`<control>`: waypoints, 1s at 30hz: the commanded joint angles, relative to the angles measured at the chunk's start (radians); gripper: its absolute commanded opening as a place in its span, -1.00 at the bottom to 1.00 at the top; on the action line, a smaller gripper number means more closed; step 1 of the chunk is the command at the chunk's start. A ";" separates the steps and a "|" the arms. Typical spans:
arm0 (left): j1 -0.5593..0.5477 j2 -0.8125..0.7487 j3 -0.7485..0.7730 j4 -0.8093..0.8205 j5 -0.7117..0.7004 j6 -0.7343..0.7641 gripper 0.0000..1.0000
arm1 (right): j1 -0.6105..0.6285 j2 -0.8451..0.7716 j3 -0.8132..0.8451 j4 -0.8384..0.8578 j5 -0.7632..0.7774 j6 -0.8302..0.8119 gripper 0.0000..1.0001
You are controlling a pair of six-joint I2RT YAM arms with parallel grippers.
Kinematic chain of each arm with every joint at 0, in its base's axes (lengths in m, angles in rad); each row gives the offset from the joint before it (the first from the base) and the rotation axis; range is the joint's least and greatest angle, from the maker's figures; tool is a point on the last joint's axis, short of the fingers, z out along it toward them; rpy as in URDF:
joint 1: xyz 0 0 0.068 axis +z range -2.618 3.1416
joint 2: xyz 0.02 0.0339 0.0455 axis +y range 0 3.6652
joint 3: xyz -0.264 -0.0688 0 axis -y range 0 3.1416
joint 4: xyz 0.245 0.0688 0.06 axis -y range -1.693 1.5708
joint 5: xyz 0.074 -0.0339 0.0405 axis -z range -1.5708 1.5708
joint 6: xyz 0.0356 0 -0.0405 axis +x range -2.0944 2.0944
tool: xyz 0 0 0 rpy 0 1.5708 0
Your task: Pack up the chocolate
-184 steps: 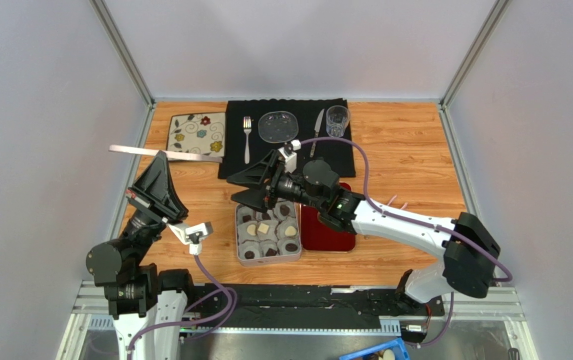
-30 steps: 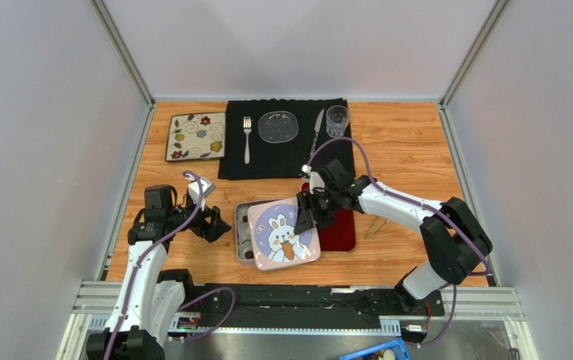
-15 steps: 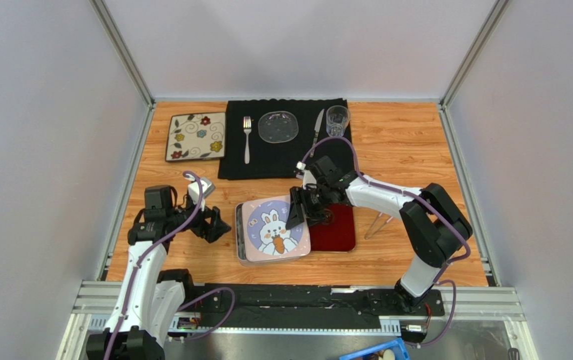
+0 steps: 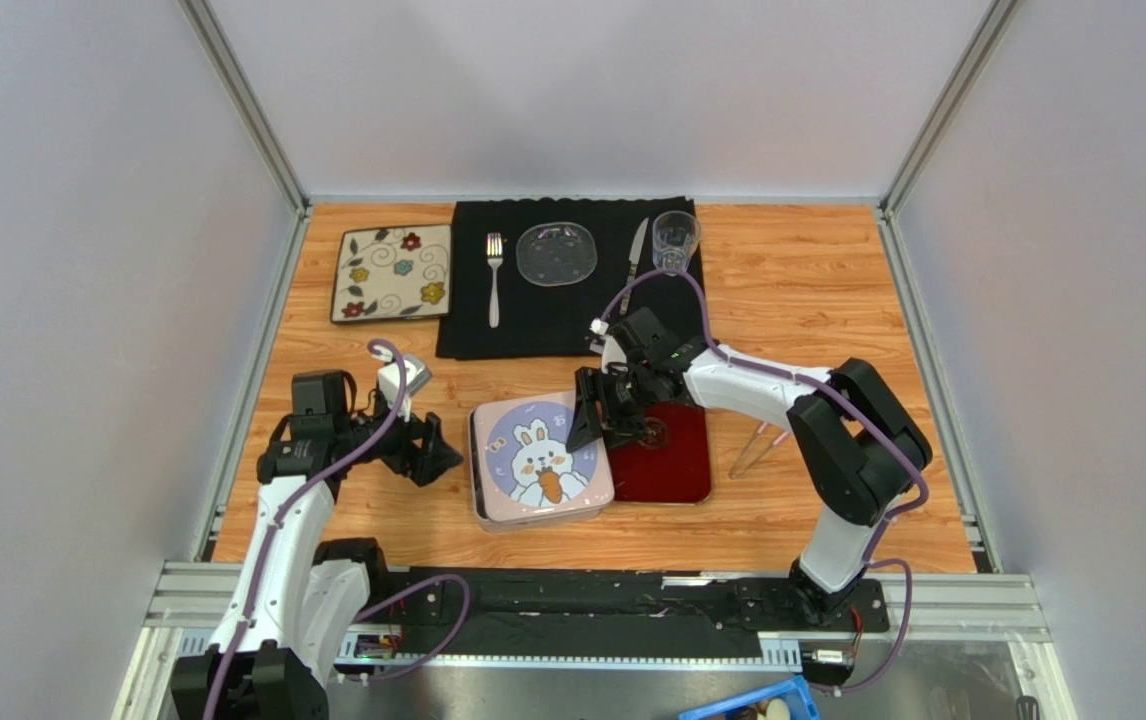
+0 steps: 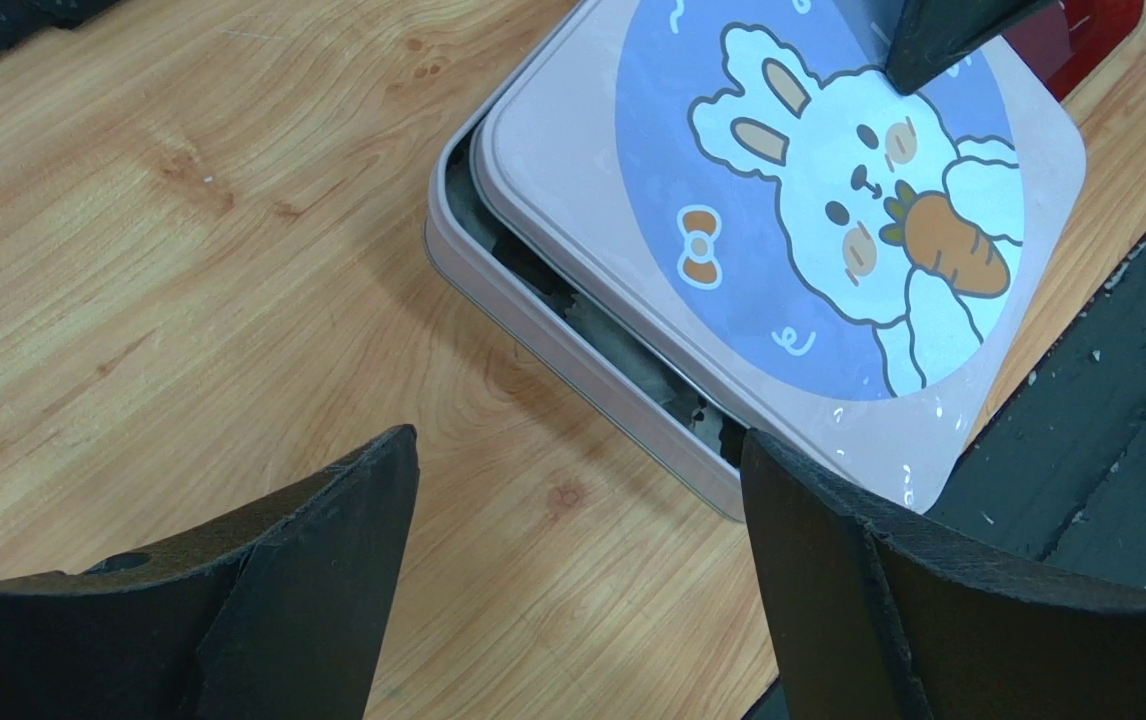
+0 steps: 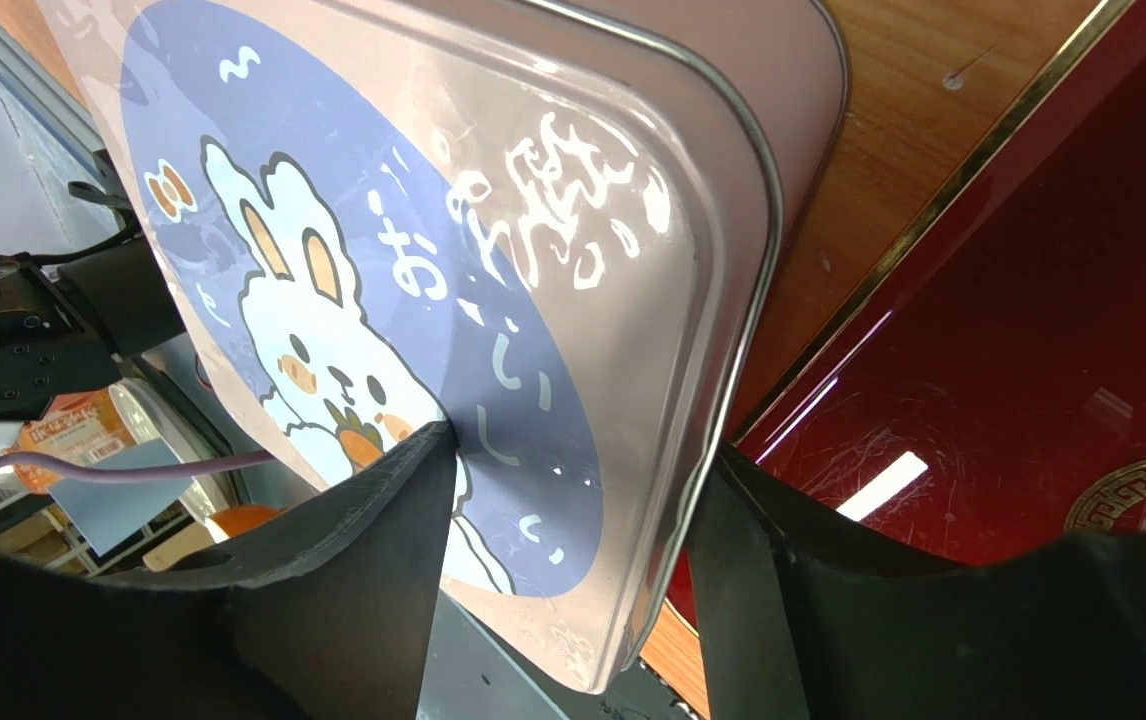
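1. Only real writing I can spot is on the lid, right wrist view, middle of the frame: white Japanese hiragana on the blue oval, looks like "おいし…".
2. The characters above that are lost in glare.
3. Orange item, lower left: print's too small to read.

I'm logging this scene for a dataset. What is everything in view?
tin: one, pinkish, table front centre
lid: one, pink with blue bunny picture, askew on tin
chocolate: hidden under lid
tray: one, dark red, right of tin
placemat: one, black, far centre
fork, knife: one each, silver, on placemat
dish, glass: one each, clear, on placemat
plate: one, floral, left of placemat
table: one, wood
left hand: open, left of tin
right hand: at lid's right edge
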 commanded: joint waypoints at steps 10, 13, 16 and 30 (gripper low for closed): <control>0.002 0.016 0.009 0.026 0.053 0.006 0.72 | 0.027 -0.022 0.037 -0.004 0.094 0.035 0.17; 0.002 0.024 0.006 0.035 0.067 0.003 0.72 | 0.047 -0.043 0.063 -0.049 0.146 0.035 0.16; 0.002 0.030 -0.004 0.049 0.075 0.001 0.71 | 0.076 -0.058 0.098 -0.089 0.196 0.021 0.16; 0.002 0.051 -0.042 0.073 0.093 0.006 0.69 | 0.125 -0.055 0.181 -0.166 0.276 -0.019 0.15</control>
